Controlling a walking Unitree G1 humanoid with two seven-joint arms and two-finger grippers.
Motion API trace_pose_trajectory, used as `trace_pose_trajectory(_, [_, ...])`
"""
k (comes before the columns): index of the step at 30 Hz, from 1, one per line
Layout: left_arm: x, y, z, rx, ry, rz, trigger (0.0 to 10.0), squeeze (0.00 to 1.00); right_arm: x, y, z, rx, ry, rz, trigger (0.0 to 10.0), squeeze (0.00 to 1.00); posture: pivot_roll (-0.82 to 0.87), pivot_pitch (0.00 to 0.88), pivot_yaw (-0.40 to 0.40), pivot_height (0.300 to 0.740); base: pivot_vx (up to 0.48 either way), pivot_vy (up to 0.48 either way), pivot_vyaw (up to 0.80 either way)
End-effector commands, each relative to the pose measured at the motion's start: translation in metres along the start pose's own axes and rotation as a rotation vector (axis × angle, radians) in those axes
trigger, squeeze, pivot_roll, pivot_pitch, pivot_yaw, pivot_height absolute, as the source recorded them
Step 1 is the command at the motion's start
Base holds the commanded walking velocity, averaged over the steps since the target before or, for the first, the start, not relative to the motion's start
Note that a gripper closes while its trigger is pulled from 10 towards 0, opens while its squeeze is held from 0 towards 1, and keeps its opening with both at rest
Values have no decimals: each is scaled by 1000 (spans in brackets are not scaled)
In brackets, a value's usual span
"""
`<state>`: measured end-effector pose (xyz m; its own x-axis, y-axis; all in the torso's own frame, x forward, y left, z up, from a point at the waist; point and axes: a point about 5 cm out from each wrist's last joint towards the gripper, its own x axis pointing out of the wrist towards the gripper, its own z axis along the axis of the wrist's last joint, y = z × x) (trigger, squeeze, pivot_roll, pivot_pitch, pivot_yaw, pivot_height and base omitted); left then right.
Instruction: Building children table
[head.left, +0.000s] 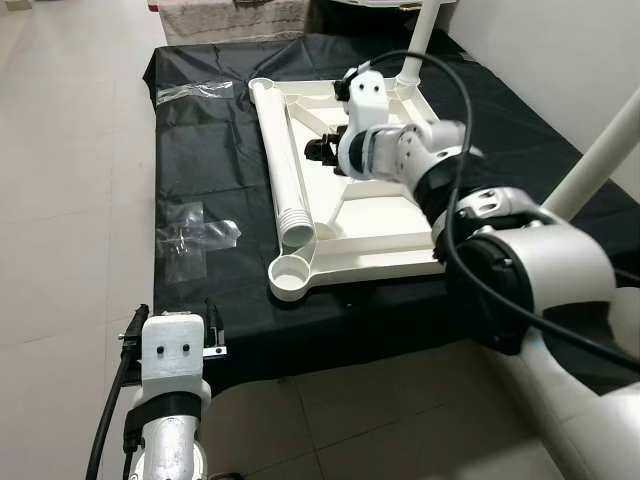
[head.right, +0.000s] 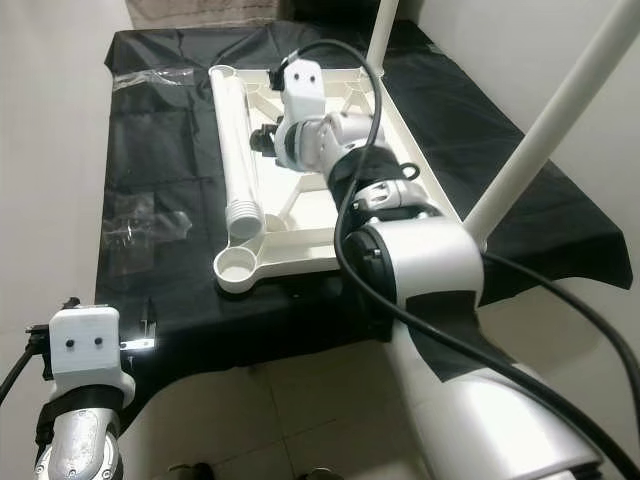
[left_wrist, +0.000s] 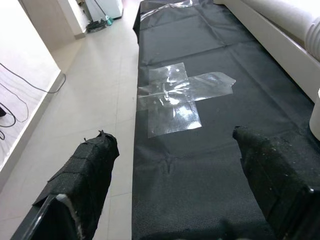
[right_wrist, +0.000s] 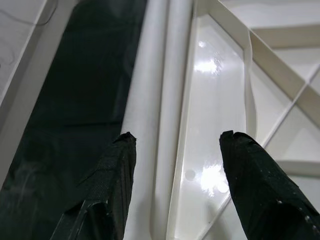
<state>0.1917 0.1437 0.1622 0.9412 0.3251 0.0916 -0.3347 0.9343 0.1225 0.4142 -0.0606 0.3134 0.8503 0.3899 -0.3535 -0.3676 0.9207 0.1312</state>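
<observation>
Right tool (right_wrist: 175, 142) hovers with its fingers spread over the upturned white table top (head.left: 375, 225), which lies on a surface draped in black cloth (head.left: 215, 150). Between those fingers lies a loose white table leg (head.left: 283, 160), resting along the table top's left edge, ribbed end toward the near corner socket (head.left: 290, 275). Another leg (head.left: 420, 40) stands upright in the far right corner. Left tool (left_wrist: 172, 145), fingers also spread and holding nothing, hangs over the cloth's near left edge, near strips of clear tape.
</observation>
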Motion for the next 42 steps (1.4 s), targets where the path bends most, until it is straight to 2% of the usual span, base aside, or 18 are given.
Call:
trace_pose_trajectory(1, [-2,-3,-5,-20,37,12,10000,0,1,5,-5,-55,59,17,10000,0,15,189,-105,740,0,0,0])
trace_pose_trajectory(2, [-1,-3,-5,-19,38,10,10000,0,2,8,-9,-75,87,50,10000,1000,19,187,-104,740,0,0,0])
trace_pose_trajectory(3, [-1,-3,-5,-19,38,10,10000,0,2,8,-9,-75,87,50,10000,1000,19,187,-104,740,0,0,0])
trace_pose_trajectory(7, [0,-3,-6,-15,40,8,10000,0,3,17,-24,-74,213,101,10000,1000,23,186,-99,740,0,0,0])
trace_pose_trajectory(10, [0,-3,-7,-14,39,7,10000,0,3,16,-24,-56,221,96,10000,1000,23,186,-99,740,0,0,0])
trace_pose_trajectory(11, [0,-3,-6,-14,38,8,10000,0,1,18,-25,-18,239,120,10000,0,20,183,-100,740,0,0,0])
trace_pose_trajectory(14, [0,-2,-7,-11,38,9,10000,0,0,19,-25,37,250,161,10000,0,20,183,-102,740,0,0,0])
trace_pose_trajectory(20, [0,-4,-7,-14,40,8,10000,0,-2,16,-33,-7,329,196,10000,0,16,186,-101,740,0,0,0])
trace_pose_trajectory(24, [0,-5,-8,-15,44,8,10000,0,-1,15,-42,2,371,184,10000,0,16,186,-101,740,0,0,0])
trace_pose_trajectory(42, [-2,-5,-7,-18,44,10,10000,0,6,20,-64,36,431,173,10000,0,17,184,-105,740,0,0,0])
